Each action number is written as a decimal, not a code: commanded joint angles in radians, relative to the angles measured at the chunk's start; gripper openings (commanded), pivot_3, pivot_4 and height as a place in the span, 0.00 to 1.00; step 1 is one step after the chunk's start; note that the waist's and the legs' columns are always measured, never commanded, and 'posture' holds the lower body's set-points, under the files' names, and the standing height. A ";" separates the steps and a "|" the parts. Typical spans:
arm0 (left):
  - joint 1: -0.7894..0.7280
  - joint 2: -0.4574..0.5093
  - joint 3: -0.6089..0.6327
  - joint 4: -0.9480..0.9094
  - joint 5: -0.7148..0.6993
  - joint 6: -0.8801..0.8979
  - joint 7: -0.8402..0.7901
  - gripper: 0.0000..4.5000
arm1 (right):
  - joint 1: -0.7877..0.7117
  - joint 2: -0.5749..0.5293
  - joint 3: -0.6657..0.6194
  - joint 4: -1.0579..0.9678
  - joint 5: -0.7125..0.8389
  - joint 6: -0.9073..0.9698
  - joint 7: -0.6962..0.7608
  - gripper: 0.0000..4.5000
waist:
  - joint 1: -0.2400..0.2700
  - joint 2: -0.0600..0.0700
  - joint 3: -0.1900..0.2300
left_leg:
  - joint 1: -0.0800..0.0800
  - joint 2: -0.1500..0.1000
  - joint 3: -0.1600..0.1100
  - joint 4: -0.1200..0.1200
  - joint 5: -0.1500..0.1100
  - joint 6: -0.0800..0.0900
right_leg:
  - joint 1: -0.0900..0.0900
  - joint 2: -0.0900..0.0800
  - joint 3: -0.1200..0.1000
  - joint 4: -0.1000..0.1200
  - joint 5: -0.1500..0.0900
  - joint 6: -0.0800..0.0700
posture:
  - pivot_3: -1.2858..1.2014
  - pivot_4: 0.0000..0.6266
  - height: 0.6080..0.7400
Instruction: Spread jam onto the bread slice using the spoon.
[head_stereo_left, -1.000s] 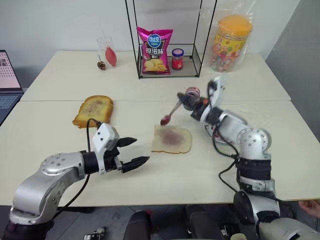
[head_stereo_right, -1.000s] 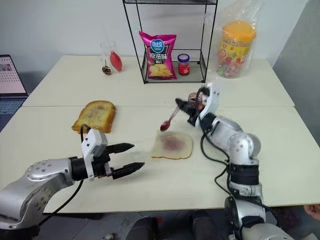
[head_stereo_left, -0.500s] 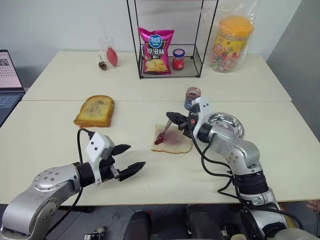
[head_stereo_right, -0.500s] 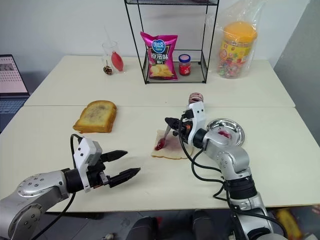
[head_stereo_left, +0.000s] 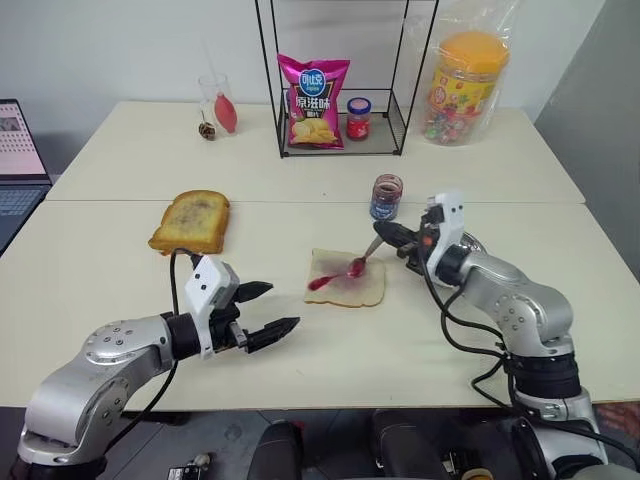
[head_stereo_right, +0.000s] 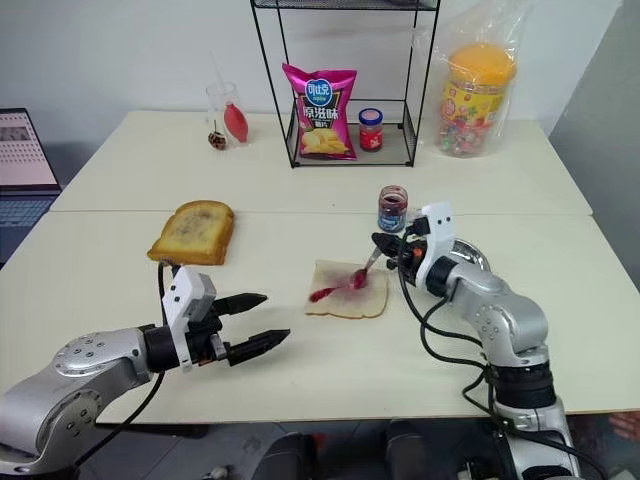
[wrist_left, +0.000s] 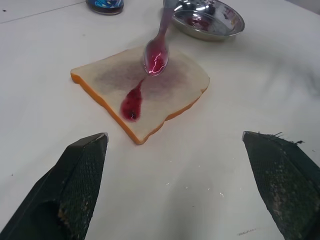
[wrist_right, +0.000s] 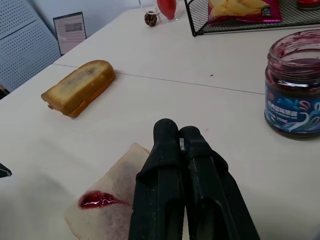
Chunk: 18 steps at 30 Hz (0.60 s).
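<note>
The pale bread slice (head_stereo_left: 358, 291) lies flat at the table's middle, with a faint purplish stain and a glossy streak of jam (head_stereo_left: 325, 281) near its left edge. My right gripper (head_stereo_left: 392, 236) is shut on the handle of the silver spoon (head_stereo_left: 364, 259). It holds the spoon slanted, its red-stained bowl over the slice's centre; whether it touches, I cannot tell. In the left wrist view the spoon's bowl (wrist_left: 156, 52) sits beyond the jam blob (wrist_left: 131, 104). My left gripper (head_stereo_left: 284, 305) stands open and empty, left of the slice and apart from it.
An open jam jar (head_stereo_left: 386, 196) stands just behind the right gripper. Beside it is a metal bowl (wrist_left: 210, 17). A browner toasted slice (head_stereo_left: 190, 220) lies at the left. A wire rack (head_stereo_left: 340, 130) with a chips bag and a blue-lidded red jar stands at the back, along with a candy tub (head_stereo_left: 462, 85).
My right gripper came down from above the slice, set the spoon at its left edge, then drew it right to the centre, leaving a jam streak. The left gripper stayed put.
</note>
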 joint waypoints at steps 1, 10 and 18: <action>-0.011 0.009 -0.004 -0.008 0.006 -0.030 -0.012 1.00 | -0.047 0.074 -0.118 -0.029 0.128 0.097 -0.094 0.01 | 0.000 0.000 0.000 | 0.000 0.000 0.000 0.000 0.000 0.000 | 0.000 0.000 0.000 0.000 0.000 0.000 | 0.52 0.24 1.00; 0.020 0.013 0.014 -0.027 0.006 -0.038 0.002 1.00 | -0.113 0.356 -0.241 0.074 0.343 0.247 -0.338 0.01 | -0.006 0.000 0.000 | 0.000 0.001 -0.001 -0.001 0.000 0.000 | -0.001 0.002 0.000 0.001 0.000 -0.001 | 0.52 0.24 1.00; 0.058 0.016 0.052 -0.050 0.001 -0.033 0.024 1.00 | -0.071 0.354 -0.163 0.153 0.280 0.217 -0.294 0.01 | -0.006 0.000 0.000 | 0.000 0.001 -0.001 -0.001 0.000 0.000 | 0.000 0.001 -0.001 0.000 0.000 -0.001 | 0.52 0.24 1.00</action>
